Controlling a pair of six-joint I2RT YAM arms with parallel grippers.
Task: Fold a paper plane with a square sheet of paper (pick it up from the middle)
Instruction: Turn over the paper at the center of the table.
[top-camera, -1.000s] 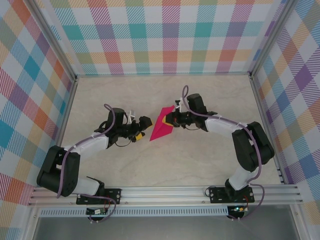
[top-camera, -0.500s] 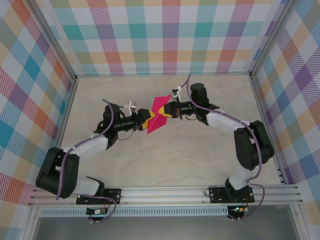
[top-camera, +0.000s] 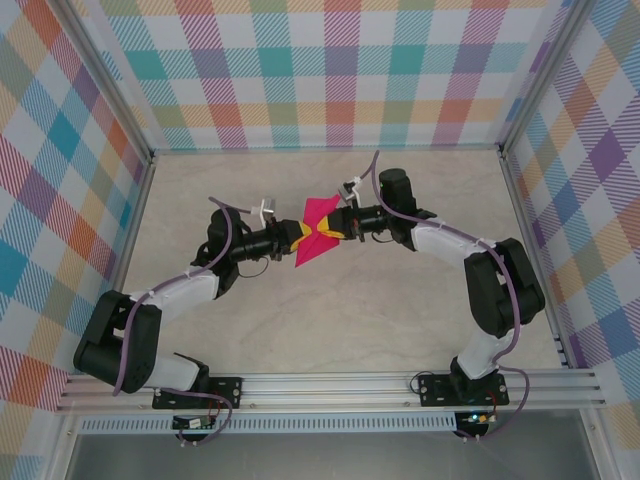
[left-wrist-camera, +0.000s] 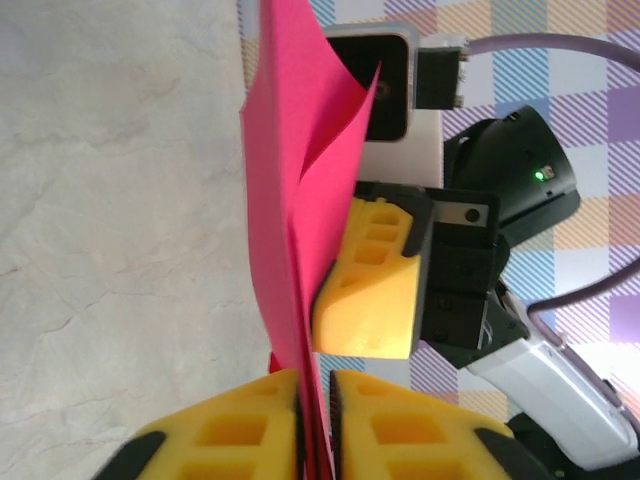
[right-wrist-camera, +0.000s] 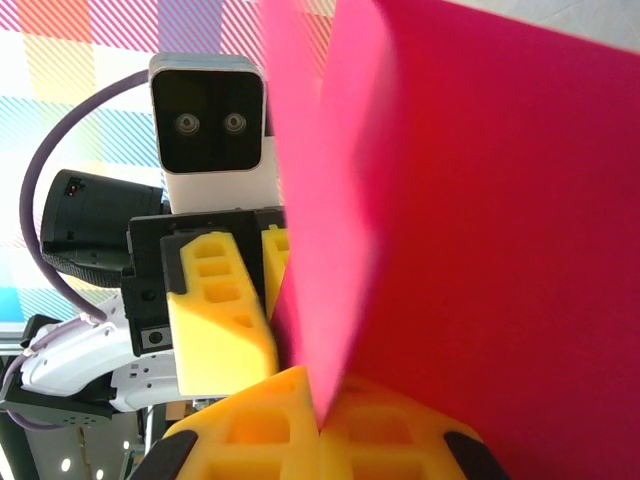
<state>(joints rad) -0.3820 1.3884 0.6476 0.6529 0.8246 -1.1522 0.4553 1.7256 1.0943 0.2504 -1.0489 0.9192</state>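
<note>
Magenta-pink sheet of paper (top-camera: 318, 222), already folded into a creased pointed shape, is held between the two tools above the pale marble-look table (top-camera: 330, 320). Cannot tell if any corner touches the table.

The left gripper (top-camera: 299, 238) is closing on the paper. In the left wrist view its yellow fingers (left-wrist-camera: 240, 420) are nearly together with the pink layers in the slit between them, and the paper (left-wrist-camera: 290, 150) runs straight ahead of the tips.

The right gripper (top-camera: 336, 226) is clenched on the same paper from the opposite side. In the right wrist view its yellow fingers (right-wrist-camera: 390, 420) are closed tight. The fold edge comes out just ahead of the tips and the broad pink face (right-wrist-camera: 480, 200) spreads ahead and to the right of them.

The two grippers face each other tip to tip, very close, with the paper between them.

From the left wrist camera, one yellow finger (left-wrist-camera: 372, 290) of the right gripper sits just right of the sheet, flat against it. Its other finger is hidden behind the paper. From the right wrist camera, a yellow finger (right-wrist-camera: 215, 320) of the left gripper shows just left of the sheet, with a white wrist camera housing (right-wrist-camera: 208, 120) above it.

Ahead of the left tips the paper layers splay apart in a narrow V.

In the top view, one lobe of the sheet sticks out beyond both grippers toward the plaid walls (top-camera: 330, 70). A pointed end hangs on the near side of the left gripper's tips.
</note>
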